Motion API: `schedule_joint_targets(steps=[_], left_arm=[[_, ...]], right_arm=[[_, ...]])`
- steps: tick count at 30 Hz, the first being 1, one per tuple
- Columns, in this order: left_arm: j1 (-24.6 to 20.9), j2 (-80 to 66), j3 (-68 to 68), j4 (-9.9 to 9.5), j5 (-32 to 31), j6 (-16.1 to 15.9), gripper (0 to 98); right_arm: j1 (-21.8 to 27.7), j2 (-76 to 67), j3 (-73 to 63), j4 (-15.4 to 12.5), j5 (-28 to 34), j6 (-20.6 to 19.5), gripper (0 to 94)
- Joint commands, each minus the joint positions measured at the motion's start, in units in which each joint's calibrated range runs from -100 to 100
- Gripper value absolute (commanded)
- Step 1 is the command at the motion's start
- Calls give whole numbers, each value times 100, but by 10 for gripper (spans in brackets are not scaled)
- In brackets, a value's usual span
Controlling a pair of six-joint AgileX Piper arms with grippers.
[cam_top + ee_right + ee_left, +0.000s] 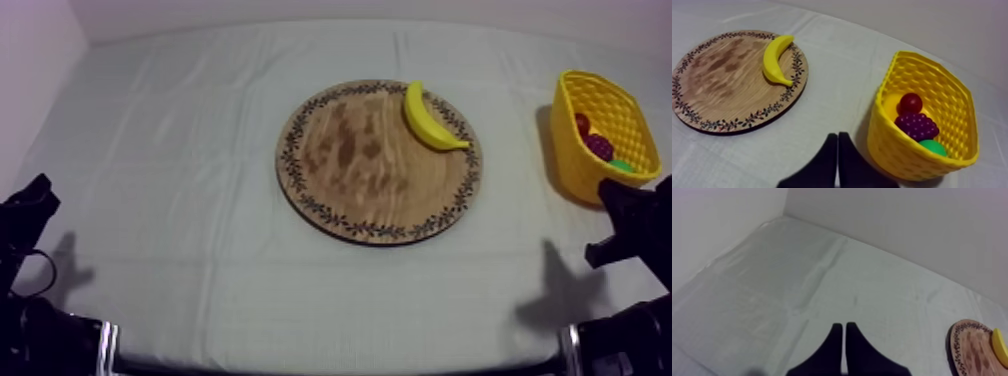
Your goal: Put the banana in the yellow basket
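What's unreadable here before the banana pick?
Right wrist view: green item in the yellow basket, half hidden by its wall; kind unclear.
Same view: yellow item behind the small red fruit; kind unclear.
Left wrist view: wooden board and banana cut off by the edge.

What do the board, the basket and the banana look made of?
Board: apparently wood, matte, with brown grain blotches and a printed leafy rim. Basket: probably moulded plastic, uniform yellow, regular woven-look lattice. Banana: likely plastic, smooth, even yellow.
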Motion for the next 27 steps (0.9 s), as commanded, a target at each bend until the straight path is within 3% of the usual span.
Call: schedule_joint_targets(steps=[1, 15, 27], left_arm=[[-2, 2, 3, -1, -1, 0, 1], [-2, 2, 3, -1, -1, 0, 1], [-2, 2, 3, -1, -1, 0, 1]], right_arm=[[-1, -5, 4, -4, 0, 0, 4], [-43, -5, 4, -4, 0, 13, 4], [-891, -5, 4, -4, 0, -82, 7]])
